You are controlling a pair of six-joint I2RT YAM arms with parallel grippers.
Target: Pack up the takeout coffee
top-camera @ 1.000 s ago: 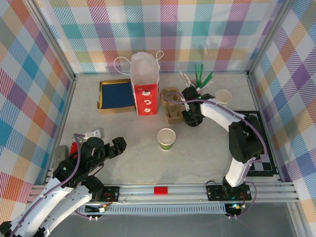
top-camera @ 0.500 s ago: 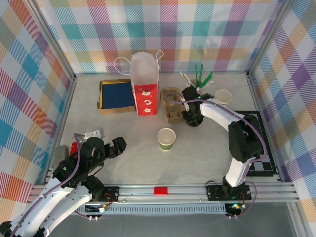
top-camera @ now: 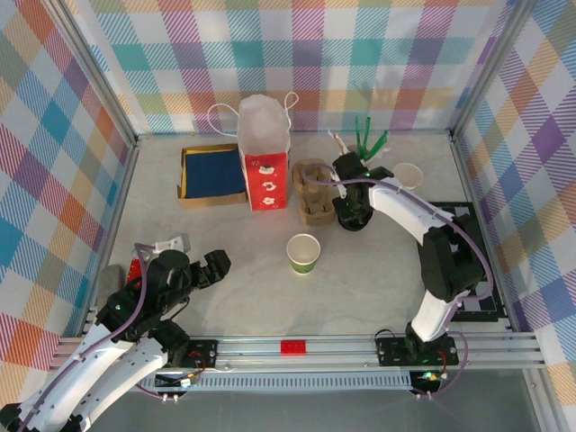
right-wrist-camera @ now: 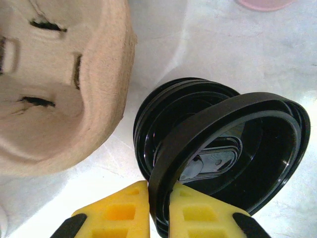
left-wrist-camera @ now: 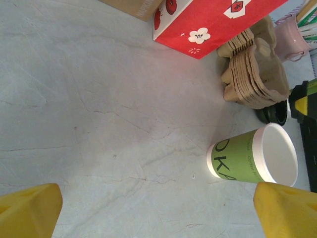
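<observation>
The takeout coffee cup (top-camera: 303, 253) (left-wrist-camera: 247, 157) stands mid-table, olive-green with a cream rim, open-topped with no lid on it. My right gripper (top-camera: 352, 212) (right-wrist-camera: 159, 198) is shut on the rim of one black lid (right-wrist-camera: 277, 114). That lid is tilted up off the stack of black lids (right-wrist-camera: 148, 116) beside the cardboard carriers (top-camera: 313, 193) (right-wrist-camera: 54, 84). The red paper bag (top-camera: 266, 171) (left-wrist-camera: 208, 20) stands upright at the back. My left gripper (top-camera: 211, 265) (left-wrist-camera: 158, 213) hangs open over bare table, left of the cup, with nothing between its fingers.
A flat cardboard box with a blue lining (top-camera: 213, 173) lies left of the bag. A pink holder with green sticks (top-camera: 364, 144) (left-wrist-camera: 290, 34) and a cream-rimmed cup stack (top-camera: 407, 175) sit at the back right. Plaid walls close in three sides.
The right arm has risen slightly at the lid stack. The left arm and the cup have not moved.
</observation>
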